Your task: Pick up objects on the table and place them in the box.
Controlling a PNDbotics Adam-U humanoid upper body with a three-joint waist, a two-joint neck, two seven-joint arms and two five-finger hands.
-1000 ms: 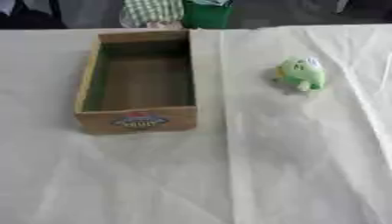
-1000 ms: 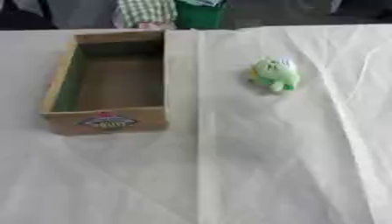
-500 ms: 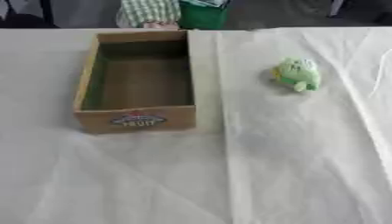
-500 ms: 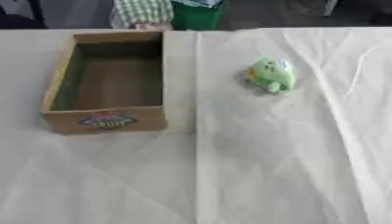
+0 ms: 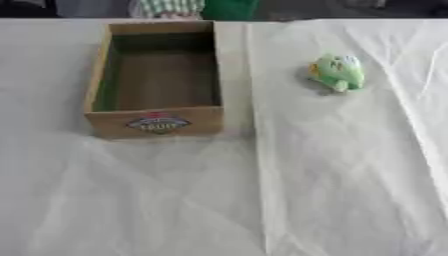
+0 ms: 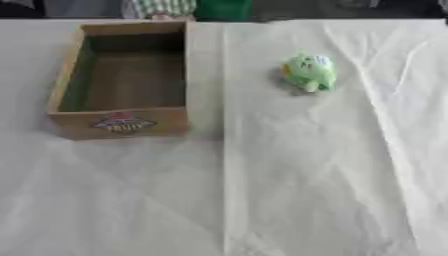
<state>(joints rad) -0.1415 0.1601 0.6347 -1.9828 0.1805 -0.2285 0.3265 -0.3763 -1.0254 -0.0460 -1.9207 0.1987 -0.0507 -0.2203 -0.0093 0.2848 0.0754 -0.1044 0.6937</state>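
A small light-green soft toy (image 5: 337,72) lies on the white cloth to the right of the box. The box (image 5: 156,122) is an open wooden crate with a fruit label on its near wall; its inside holds nothing that I can see. Toy and crate are apart, with a strip of cloth between them. Neither of my hands shows in either eye view.
A creased white cloth (image 5: 332,190) covers the table. At the far edge stand a dark green object (image 5: 229,9) and a green-and-white striped thing (image 5: 166,7).
The whole picture has shifted up by a small amount, so the camera has tilted. The toy and the crate keep their places on the cloth.
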